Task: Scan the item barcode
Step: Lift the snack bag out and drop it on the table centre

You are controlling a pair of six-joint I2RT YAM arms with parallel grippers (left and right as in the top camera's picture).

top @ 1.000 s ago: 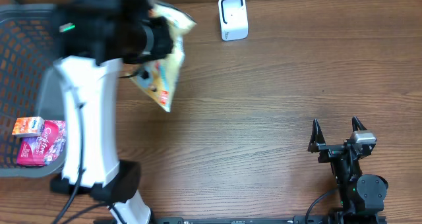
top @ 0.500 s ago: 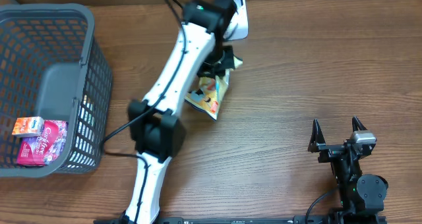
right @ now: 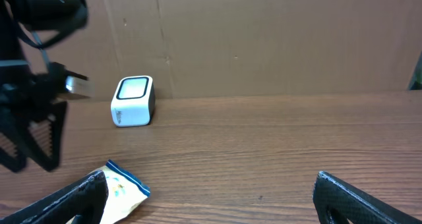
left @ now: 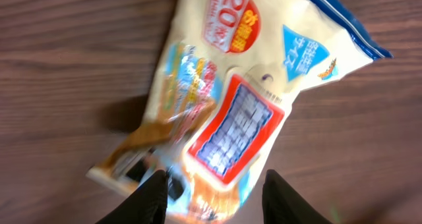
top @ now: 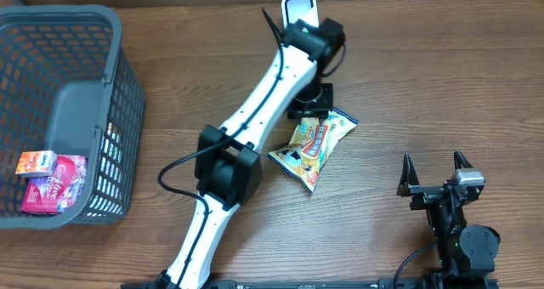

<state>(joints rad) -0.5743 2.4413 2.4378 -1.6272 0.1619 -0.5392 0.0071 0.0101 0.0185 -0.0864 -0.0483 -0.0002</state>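
Snack bag [left: 244, 112] lies flat just beneath left tool [left: 216, 188], whose jaws stand parted.

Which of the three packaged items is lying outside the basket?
The yellow snack bag, flat on the table; the orange box and pink box sit inside the basket.

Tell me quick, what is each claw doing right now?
Left gripper: open, gripping nothing; the snack bag lies loose beneath it.
Right gripper: open, empty.
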